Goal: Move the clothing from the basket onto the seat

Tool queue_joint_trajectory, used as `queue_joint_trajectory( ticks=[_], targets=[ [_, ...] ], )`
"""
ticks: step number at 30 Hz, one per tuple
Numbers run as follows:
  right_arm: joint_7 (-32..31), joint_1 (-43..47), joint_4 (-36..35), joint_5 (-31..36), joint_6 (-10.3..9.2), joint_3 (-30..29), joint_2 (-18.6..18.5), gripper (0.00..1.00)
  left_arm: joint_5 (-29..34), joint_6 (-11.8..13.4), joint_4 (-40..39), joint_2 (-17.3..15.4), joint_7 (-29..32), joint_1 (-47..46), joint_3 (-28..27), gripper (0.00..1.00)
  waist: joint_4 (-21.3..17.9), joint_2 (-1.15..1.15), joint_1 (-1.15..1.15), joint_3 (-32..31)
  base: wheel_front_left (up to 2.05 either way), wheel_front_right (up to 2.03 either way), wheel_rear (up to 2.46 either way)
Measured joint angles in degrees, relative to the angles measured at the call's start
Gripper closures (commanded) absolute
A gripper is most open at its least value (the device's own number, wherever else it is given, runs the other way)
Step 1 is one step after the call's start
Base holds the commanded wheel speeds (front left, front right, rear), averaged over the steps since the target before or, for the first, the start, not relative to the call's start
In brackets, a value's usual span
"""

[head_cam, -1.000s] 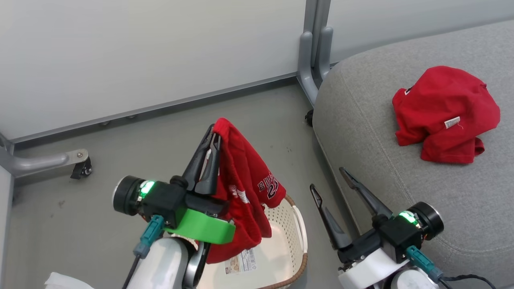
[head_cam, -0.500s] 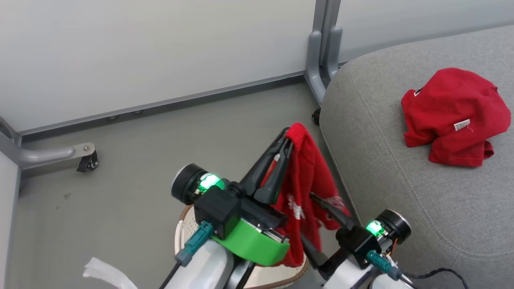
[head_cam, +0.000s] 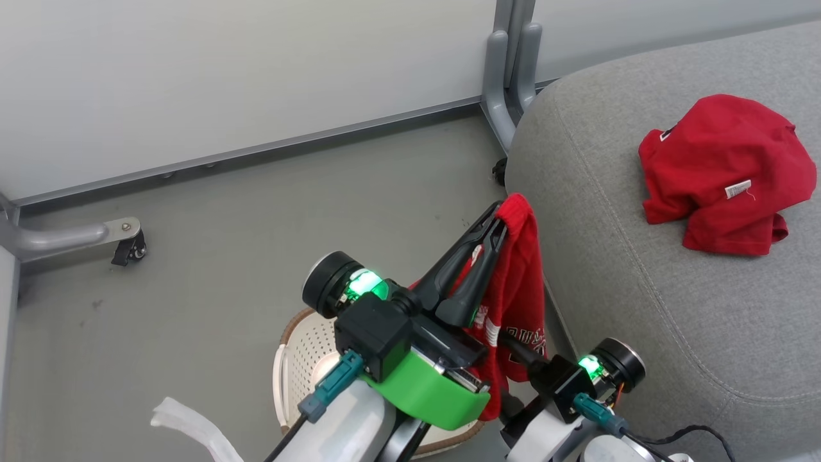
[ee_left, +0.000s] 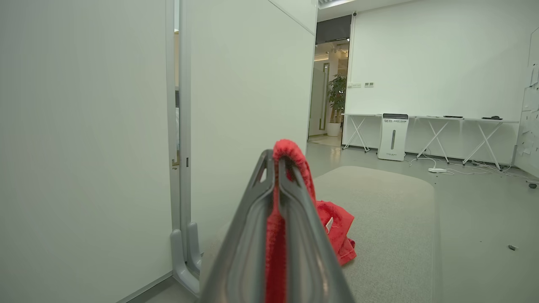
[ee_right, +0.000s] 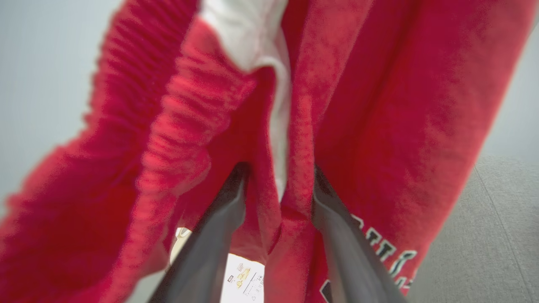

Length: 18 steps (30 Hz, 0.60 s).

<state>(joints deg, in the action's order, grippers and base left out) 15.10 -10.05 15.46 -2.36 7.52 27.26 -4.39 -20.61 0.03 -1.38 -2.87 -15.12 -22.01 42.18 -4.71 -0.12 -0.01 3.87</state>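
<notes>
The basket was left on the floor at the lower left, beside the seat, where its contents could be lifted straight out. Above and to its right, a red garment was held by the left gripper, whose fingers were pressed tight together on a fold at the top, so that the cloth hung free of the basket and close to the cushion's edge. Lower down, the right gripper was set astride a hanging fold, its fingers apart; whether that fold was pinched could not be told. It was judged to be placed there to support the cloth.

Black-and-white lettering was seen on the garment but could not be read whole. The basket's label was too blurred to be read. Further right, on the seat, a second garment was already laid, with a white tag too small to be read.
</notes>
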Motion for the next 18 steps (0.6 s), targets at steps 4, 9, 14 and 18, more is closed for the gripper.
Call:
queue_joint_trajectory(
  ticks=[4, 9, 14, 18],
  targets=[
    [0.0, -0.1, 0.0, -0.6, 0.00, 0.5, -0.2, 1.00, 0.3, 0.2, 1.7, 0.0, 0.0, 0.0, -0.7, 1.00, 0.0, 0.00, 0.00, 0.4, 0.00, 0.00, 0.00],
    [0.0, -0.2, -0.3, -1.4, 0.00, 0.5, -0.4, 1.00, 0.7, 0.2, 3.0, 0.0, 0.0, 0.0, -1.3, 1.00, 0.1, 0.00, 0.00, 1.0, 0.00, 0.00, 0.00],
    [0.0, -0.2, -0.5, -1.8, 0.00, 0.3, -0.6, 1.00, 0.7, 0.4, 3.6, 0.0, 0.0, 0.1, -2.1, 0.00, 0.2, 0.00, 0.00, 1.4, 0.00, 0.00, 0.00],
    [0.0, -0.2, -0.7, -2.1, 0.00, 0.0, -0.6, 1.00, 1.1, 0.5, 5.0, 0.0, 0.0, 0.3, -2.8, 0.00, 0.3, 0.00, 0.00, 1.7, 0.00, 0.00, 0.00]
  ],
)
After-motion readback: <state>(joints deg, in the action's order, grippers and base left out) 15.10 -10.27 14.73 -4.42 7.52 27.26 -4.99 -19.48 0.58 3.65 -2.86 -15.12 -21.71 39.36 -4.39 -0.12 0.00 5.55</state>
